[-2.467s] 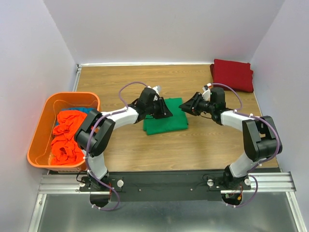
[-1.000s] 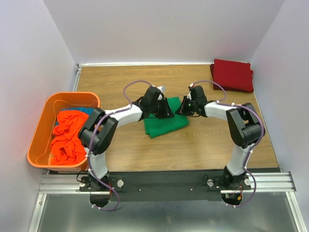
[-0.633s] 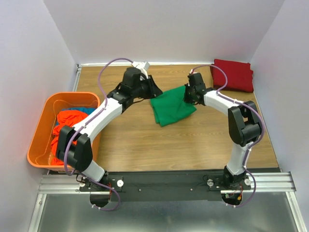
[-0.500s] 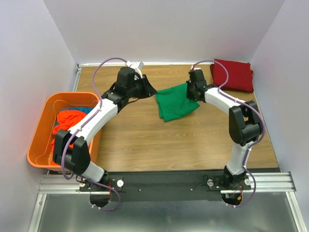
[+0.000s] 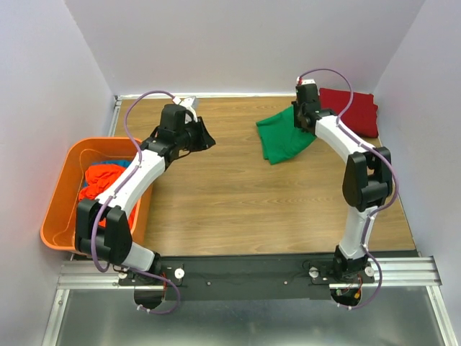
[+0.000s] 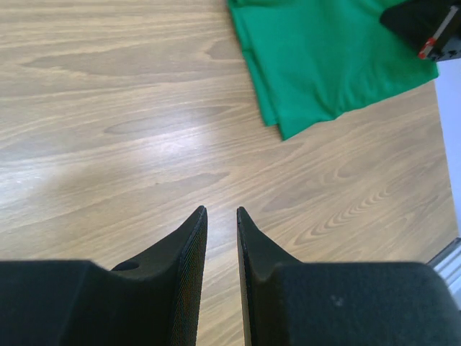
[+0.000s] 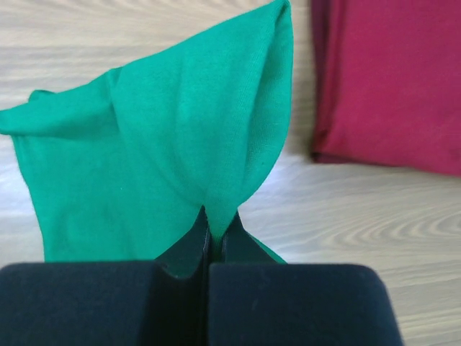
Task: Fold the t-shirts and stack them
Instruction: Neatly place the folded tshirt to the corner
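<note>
My right gripper [image 7: 215, 222] is clenched on a pinch of the folded green t-shirt [image 5: 285, 137], near the table's [image 5: 216, 202] far-right corner beside the dark red t-shirt [image 5: 350, 111]; my left gripper [image 6: 220, 216] hangs parted, empty. Held by one pinch, the fold may sag open.

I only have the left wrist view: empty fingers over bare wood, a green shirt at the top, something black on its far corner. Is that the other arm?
Observer: Yes. The right wrist view shows the right fingers pinched shut on a raised fold of the green t-shirt.
Operator: Anything beside it?
Observer: A folded dark red t-shirt lies close by, at the far right corner of the table.
Operator: More shirts waiting?
Observer: Orange-red t-shirts sit crumpled in an orange bin at the left edge.
</note>
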Motion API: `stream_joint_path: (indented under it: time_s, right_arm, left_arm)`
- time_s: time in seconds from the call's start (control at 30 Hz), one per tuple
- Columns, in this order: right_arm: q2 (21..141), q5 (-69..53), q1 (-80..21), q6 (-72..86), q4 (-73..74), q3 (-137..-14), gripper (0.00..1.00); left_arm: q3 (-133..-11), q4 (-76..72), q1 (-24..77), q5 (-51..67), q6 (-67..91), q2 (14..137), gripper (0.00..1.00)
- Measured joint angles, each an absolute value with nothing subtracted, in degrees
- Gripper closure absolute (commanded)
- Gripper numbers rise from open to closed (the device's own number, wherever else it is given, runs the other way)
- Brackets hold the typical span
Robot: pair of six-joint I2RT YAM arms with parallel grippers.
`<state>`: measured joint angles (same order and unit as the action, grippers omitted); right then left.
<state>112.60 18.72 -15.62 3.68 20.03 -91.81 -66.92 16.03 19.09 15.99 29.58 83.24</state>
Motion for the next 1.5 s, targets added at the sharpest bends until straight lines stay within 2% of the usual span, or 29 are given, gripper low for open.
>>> stream_joint_path:
  time_s: [0.23, 0.57, 0.73, 1.0, 1.5]
  right_arm:
    - [117.4, 19.7, -11.1, -1.2, 20.9, -98.9, 0.99]
    - [128.1, 21.9, -7.4, -8.5, 21.5, -119.5, 0.99]
    - [132.0, 22.7, -6.7, -10.6, 22.2, -125.9, 0.99]
    - [132.8, 23.4, -6.6, -13.4, 23.7, -131.5, 0.99]
    - [132.4, 24.0, -6.6, -15.0, 25.6, -133.1, 0.99]
  left_arm:
    - [-66.8, 15.9, 17.9, 16.0, 27.5, 83.6, 0.7]
    - [-66.6, 14.9, 16.8, 16.8, 25.3, 88.4, 0.73]
    - [-66.5, 14.6, 15.5, 17.4, 24.6, 89.9, 0.74]
    - [-65.3, 13.3, 14.0, 19.1, 24.2, 90.1, 0.75]
    - [-64.7, 12.9, 13.3, 21.1, 23.9, 90.2, 0.76]
